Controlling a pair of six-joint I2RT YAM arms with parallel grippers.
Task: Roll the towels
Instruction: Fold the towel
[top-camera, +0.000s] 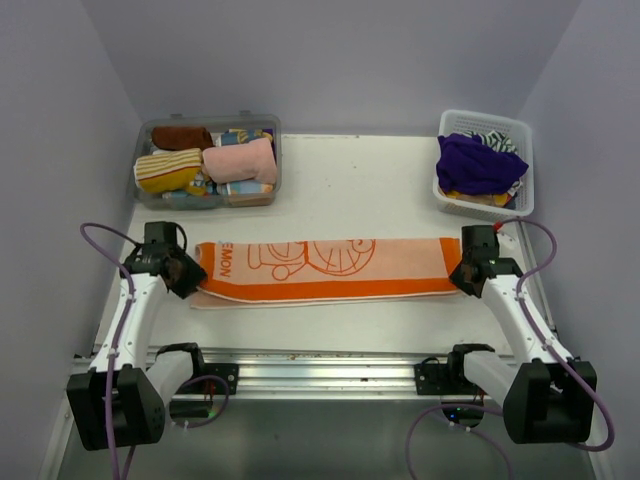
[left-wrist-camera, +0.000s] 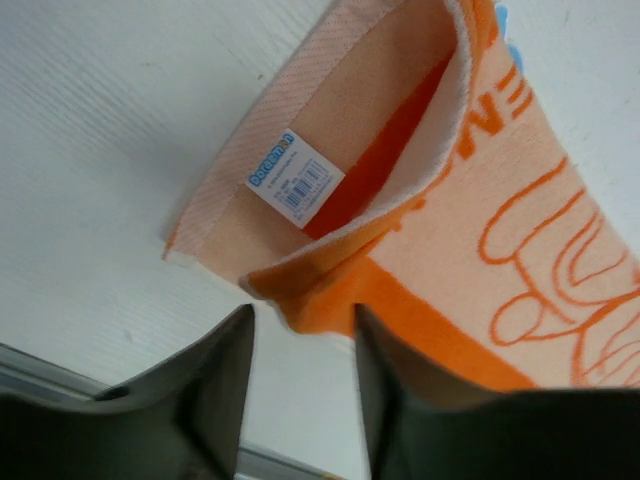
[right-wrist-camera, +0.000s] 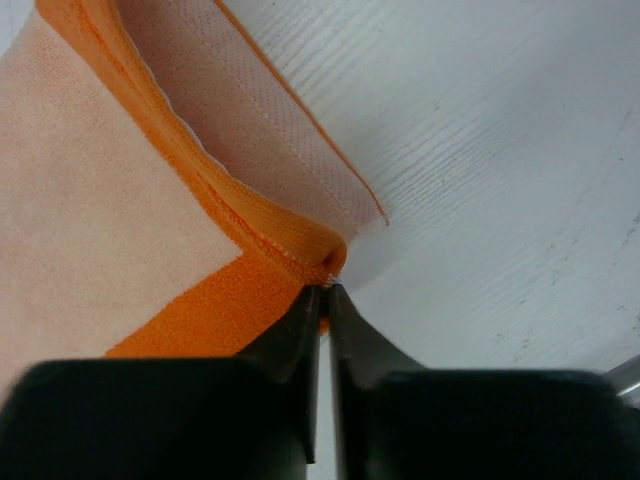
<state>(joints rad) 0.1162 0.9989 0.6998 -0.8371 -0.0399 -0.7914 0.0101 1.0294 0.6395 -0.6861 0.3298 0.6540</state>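
**Spotter:** What's up top?

**Me:** As it lies now, the orange-and-cream towel (top-camera: 320, 270) is a long folded strip, its long axis left to right; my left gripper (top-camera: 183, 272) sits at one end, my right gripper (top-camera: 464, 274) at the other. Open table (top-camera: 350, 180) lies behind it; the clear bin (top-camera: 277, 160) of rolled towels (top-camera: 240, 160) and the white basket (top-camera: 520, 135) stand well back.

**Spotter:** Left wrist?

**Me:** Jaws spread, holding nothing; the corner with the white label (left-wrist-camera: 295, 185) lies just ahead.

**Spotter:** Right wrist?

**Me:** Jaws pressed together, pinching the orange corner; I'd judge rolling must run along that axis.
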